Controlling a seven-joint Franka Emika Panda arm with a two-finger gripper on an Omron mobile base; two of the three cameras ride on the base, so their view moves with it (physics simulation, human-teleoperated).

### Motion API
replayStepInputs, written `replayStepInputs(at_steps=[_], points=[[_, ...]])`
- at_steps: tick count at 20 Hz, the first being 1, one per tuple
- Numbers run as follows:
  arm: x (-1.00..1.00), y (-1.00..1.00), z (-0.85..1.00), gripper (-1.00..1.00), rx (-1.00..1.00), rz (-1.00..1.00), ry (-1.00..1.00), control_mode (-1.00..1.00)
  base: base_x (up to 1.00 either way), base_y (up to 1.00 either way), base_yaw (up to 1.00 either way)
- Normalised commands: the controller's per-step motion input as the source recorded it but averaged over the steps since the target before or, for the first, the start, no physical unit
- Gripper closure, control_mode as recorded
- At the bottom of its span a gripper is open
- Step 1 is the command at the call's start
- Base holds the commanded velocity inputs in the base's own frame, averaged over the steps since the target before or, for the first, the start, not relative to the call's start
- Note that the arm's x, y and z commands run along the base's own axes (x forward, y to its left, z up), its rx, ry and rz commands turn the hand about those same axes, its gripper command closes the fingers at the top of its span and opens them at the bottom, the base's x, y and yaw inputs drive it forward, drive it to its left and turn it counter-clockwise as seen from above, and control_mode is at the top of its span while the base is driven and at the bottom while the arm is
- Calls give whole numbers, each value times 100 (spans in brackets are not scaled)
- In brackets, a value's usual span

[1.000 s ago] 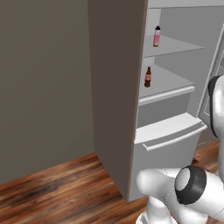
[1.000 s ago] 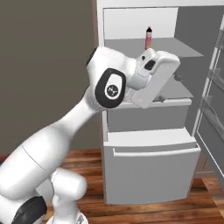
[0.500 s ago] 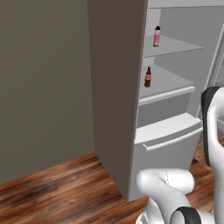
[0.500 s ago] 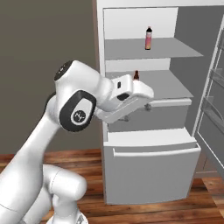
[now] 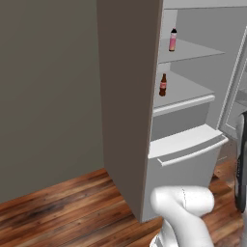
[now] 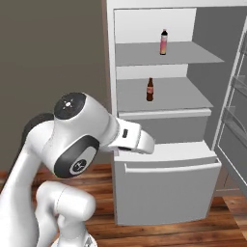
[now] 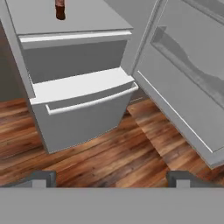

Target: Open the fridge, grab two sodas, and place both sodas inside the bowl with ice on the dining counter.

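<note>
1. Here the fingers (image 7: 112,178) stand spread wide with nothing between them; their two dark tips show at the bottom of the hand view, one fingertip (image 7: 41,178) far left and the other far right, above the wooden floor (image 7: 109,157) in front of the fridge.
2. The fridge (image 6: 164,140) stands open, its door (image 7: 188,83) swung out to its right side; the fingers hang in front of its lower drawer (image 7: 83,113), apart from it, and look down at it at a slant.
3. The drawer is closed, with a pale bar handle (image 6: 169,167) along its top edge.
4. The dark brown cola bottle (image 6: 150,89) stands upright on the lower shelf (image 6: 164,94) of the fridge, just above the drawer section. It carries a red label; no writing on it can be read.
5. The pink bottle (image 6: 164,42) with a black cap stands upright on the upper shelf (image 6: 169,53) of the fridge, above the cola and slightly to its right in the right base view. No brand or writing can be made out on it.
6. The two bottles are well apart, one shelf between them.
</note>
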Motion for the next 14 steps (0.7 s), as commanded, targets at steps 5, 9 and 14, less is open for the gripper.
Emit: replayStepInputs(at_steps=[5, 9, 14], points=[[-12, 80, -16, -100, 17, 0, -4, -100, 0, 0, 0], [-8, 98, -16, -100, 3, 0, 0, -100, 0, 0, 0], [-1, 77, -17, -100, -3, -2, 1, -100, 0, 0, 0]])
